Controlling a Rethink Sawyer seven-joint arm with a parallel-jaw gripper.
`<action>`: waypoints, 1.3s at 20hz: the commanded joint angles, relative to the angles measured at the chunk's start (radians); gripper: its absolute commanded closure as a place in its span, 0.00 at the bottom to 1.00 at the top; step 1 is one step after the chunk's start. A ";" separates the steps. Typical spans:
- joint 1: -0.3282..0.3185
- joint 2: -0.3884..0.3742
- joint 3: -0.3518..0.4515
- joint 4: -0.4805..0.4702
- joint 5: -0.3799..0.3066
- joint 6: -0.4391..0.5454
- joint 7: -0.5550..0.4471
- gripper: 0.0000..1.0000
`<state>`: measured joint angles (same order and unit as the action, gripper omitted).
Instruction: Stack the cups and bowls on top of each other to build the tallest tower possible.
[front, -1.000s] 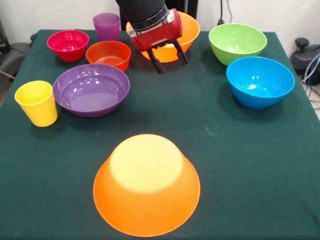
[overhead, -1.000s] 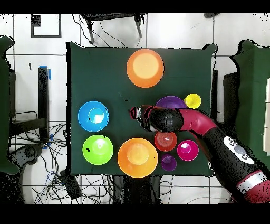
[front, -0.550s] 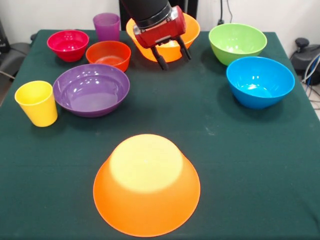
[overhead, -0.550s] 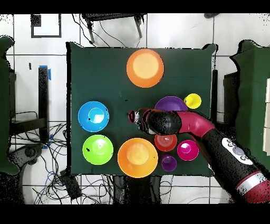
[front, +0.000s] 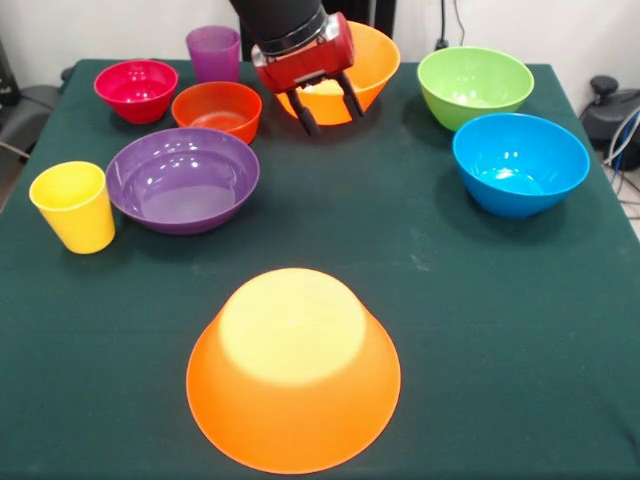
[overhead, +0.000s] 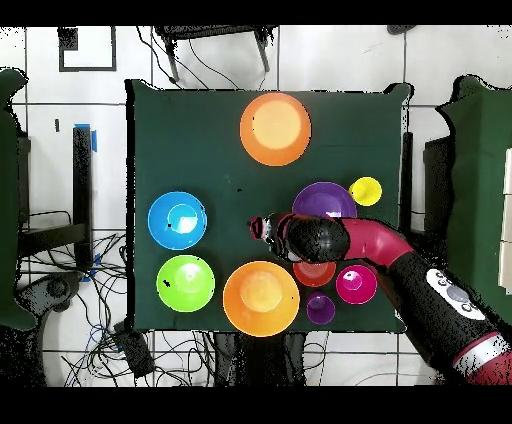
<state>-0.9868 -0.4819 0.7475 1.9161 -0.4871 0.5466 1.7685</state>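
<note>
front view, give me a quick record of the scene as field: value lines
gripper: open, empty, in front of the upright orange bowl
nearest bowl: large orange, upside down
purple bowl: upright, beside the yellow cup
small bowls: orange-red and pink-red, upright, apart
purple cup: upright, behind the orange-red bowl
green bowl: upright
blue bowl: upright, nearer than the green one
stacked so far: nothing
</note>
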 joint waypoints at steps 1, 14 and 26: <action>-0.041 0.024 -0.036 0.045 -0.103 0.126 -0.204 0.00; -0.140 0.118 0.054 0.004 -0.113 0.310 -0.345 0.00; -0.154 0.162 0.074 0.039 -0.171 0.174 -0.220 0.00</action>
<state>-1.1717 -0.3667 0.7797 1.9482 -0.5644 0.7886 1.7562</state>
